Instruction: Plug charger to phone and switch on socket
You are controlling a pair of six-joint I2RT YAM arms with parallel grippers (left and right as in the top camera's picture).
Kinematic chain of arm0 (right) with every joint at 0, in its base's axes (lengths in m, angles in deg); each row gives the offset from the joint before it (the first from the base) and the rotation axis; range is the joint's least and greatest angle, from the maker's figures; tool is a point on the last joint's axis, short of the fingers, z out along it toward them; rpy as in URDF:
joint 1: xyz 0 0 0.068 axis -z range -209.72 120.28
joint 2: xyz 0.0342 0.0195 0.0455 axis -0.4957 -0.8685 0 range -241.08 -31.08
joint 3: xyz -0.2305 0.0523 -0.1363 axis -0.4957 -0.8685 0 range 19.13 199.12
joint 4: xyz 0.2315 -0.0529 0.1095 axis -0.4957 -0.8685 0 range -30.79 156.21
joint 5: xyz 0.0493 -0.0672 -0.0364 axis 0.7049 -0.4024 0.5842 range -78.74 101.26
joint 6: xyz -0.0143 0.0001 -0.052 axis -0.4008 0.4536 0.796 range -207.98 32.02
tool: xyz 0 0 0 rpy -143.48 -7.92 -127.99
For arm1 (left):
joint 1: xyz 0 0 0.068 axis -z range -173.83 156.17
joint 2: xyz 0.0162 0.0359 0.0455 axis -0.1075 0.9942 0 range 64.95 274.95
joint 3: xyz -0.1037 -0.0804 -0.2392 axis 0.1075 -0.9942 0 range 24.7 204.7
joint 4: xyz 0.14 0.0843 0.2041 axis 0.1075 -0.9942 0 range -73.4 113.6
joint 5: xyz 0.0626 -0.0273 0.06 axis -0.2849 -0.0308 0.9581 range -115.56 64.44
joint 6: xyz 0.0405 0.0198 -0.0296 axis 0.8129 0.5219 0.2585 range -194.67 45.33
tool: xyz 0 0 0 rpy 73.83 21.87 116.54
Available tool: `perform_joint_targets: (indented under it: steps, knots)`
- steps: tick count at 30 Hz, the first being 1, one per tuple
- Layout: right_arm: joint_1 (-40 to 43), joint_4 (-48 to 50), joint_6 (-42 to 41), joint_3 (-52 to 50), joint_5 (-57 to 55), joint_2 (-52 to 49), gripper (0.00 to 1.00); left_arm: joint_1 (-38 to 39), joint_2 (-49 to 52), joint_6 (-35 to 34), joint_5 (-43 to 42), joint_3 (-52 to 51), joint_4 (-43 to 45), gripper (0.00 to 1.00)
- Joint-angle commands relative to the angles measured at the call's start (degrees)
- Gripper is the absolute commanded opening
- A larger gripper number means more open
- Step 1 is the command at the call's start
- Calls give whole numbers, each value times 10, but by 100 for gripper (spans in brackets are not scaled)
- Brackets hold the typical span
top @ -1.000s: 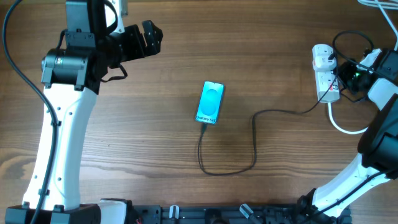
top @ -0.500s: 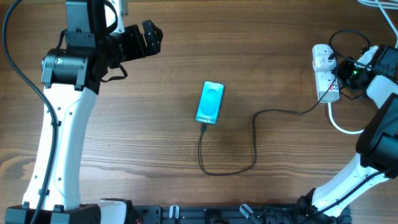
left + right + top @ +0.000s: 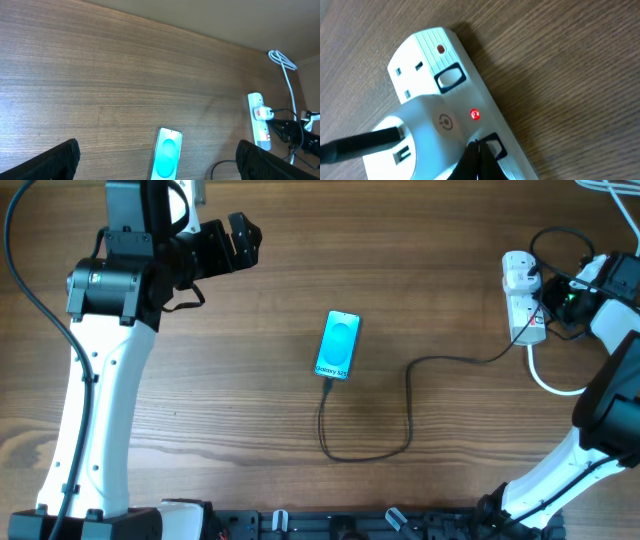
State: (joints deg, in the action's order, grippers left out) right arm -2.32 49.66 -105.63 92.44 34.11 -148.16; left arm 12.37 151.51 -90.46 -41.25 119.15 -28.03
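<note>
Wooden tabletop (image 3: 250,410) is being left open around the central cyan-screened rectangular phone (image 3: 339,345) and its thin black charger cable (image 3: 408,405); the white socket strip (image 3: 519,300), far right, is being touched by the closed right gripper (image 3: 477,161); the left gripper (image 3: 247,239) is being held wide.

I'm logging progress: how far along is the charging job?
Done: the charger looks plugged into the phone. In hand: the right gripper, shut, touches a switch on the socket; a red light glows beside it. Left: confirm it is on, then withdraw.
</note>
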Motion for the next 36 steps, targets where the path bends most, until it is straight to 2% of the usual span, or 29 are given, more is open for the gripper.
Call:
perform_joint_targets:
  steps: [1, 6, 10, 13, 17, 20, 23, 28, 33, 34, 35, 36]
  knots:
    - [-29, -24, 12, -26, 25, -26, 4, -3, -3, 3, 6, 1, -1, 100]
    - [-23, -18, 9, -24, 19, -26, 4, -3, -3, 3, 6, 1, -1, 100]
    - [33, -26, -6, -5, 16, -5, 4, -3, -3, 3, 6, 1, -1, 100]
    - [94, -72, -5, 25, 29, 61, 5, -3, -3, 3, 6, 1, -1, 100]
    - [131, -76, 2, 26, 167, 216, 9, -3, -3, 3, 6, 1, -1, 100]
    - [103, -104, 26, 26, 246, 346, 9, -3, -3, 3, 6, 1, -1, 100]
    - [37, -175, 93, 26, 242, 471, 9, -3, -3, 3, 6, 1, -1, 100]
    - [-91, -366, 119, 26, 58, 621, 9, -3, -3, 3, 6, 1, -1, 100]
    - [-122, -505, 147, 26, 34, 655, 8, -3, -3, 3, 6, 1, -1, 100]
    - [-122, -525, 146, 26, 35, 654, 13, -3, -3, 3, 6, 1, -1, 100]
    - [-122, -538, 146, 26, 35, 654, 22, -3, -3, 3, 6, 1, -1, 100]
    - [-122, -550, 145, 26, 35, 654, 62, -3, -3, 3, 6, 1, -1, 100]
